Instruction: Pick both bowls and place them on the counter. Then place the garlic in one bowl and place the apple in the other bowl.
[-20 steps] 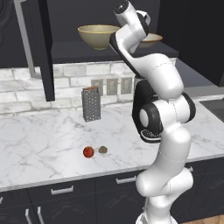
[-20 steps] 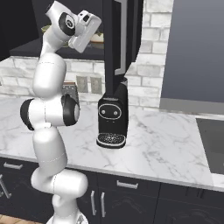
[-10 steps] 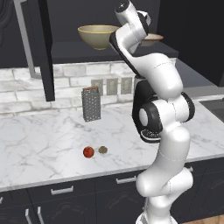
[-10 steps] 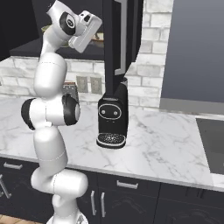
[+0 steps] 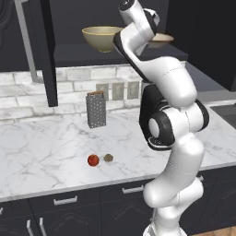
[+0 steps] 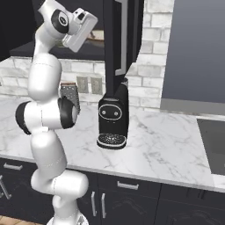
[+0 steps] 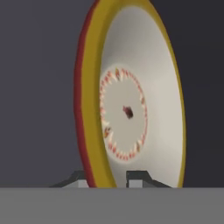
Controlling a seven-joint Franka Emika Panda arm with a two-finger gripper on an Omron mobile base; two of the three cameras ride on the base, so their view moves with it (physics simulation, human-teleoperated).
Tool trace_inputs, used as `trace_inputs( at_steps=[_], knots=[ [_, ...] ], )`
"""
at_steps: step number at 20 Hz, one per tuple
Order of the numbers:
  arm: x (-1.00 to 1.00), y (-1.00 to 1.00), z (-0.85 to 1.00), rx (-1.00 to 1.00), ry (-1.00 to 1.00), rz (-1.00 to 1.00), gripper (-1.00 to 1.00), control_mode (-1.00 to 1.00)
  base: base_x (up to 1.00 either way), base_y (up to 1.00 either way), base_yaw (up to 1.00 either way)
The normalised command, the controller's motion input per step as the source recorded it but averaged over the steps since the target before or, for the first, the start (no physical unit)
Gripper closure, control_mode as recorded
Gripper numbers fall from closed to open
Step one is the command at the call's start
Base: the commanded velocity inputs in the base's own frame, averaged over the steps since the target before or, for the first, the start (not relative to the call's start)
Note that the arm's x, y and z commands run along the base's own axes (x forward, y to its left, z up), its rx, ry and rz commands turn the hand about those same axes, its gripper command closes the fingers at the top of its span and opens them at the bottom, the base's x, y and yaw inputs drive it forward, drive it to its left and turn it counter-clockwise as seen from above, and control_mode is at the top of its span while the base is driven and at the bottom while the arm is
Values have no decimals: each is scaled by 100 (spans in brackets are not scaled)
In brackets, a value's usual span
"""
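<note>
The gripper point(image 7: 107, 177) is pinched on the near rim of the shallow bowl point(image 7: 131, 96), which extends straight ahead of the fingertips; the counter point(image 5: 46, 156) lies far below

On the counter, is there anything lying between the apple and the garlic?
No. In the left base view the apple and the garlic lie side by side on the counter, with just a narrow bare strip of marble between them.
</note>
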Motion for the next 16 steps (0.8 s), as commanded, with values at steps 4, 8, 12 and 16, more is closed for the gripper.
trace_inputs(
  at_steps=[4,8,12,16],
  knots=[
    [-64,31,0,-12,-16,0,100,-100,0,0,0],
    [-81,25,-6,-8,-9,0,100,-100,0,0,0],
    [-97,10,-19,-3,-1,0,100,-100,0,0,0],
    [-100,0,-34,0,0,-2,100,-100,0,0,0]
  ],
)
